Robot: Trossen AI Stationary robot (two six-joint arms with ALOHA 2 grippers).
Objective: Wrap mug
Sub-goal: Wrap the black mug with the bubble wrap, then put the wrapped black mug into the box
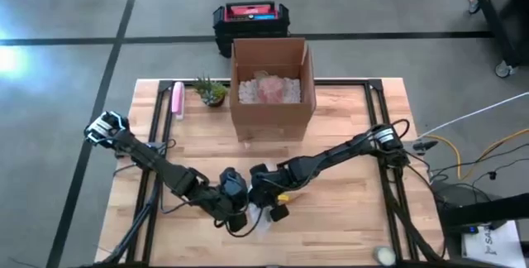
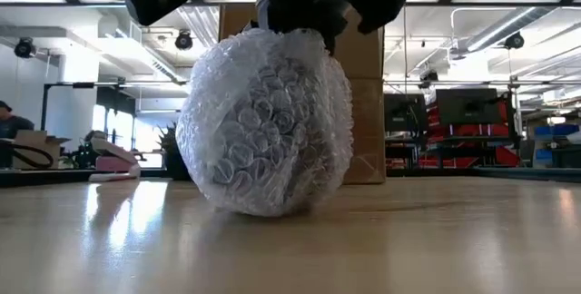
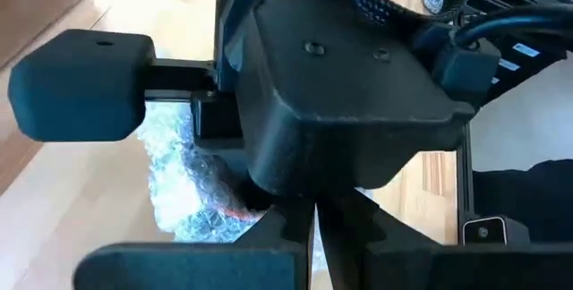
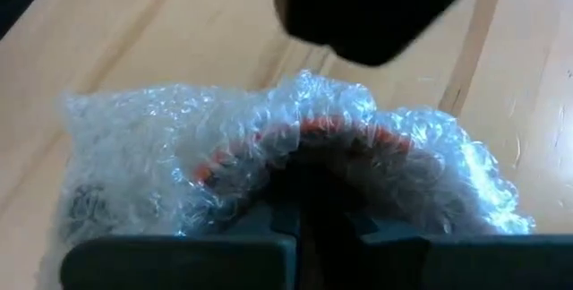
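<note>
We find the mug (image 4: 340, 142), bundled in bubble wrap (image 2: 265, 117), resting on the near middle of the surface (image 2: 454, 240). Both hands meet over it, probably to keep the wrap tucked. The right hand (image 4: 300, 209) pinches the wrap at the mug's orange rim; the left hand (image 1: 235, 202) is shut too.

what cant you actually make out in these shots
- Mug: only an orange rim shows through the bubble wrap in the right wrist view; its body is covered in every view.
- Left hand and right hand: high view too small, low view cuts them off at the top edge, so only the wrist views show that both are shut.
- Cardboard box contents: pale filling and something pinkish, too small to identify.
</note>
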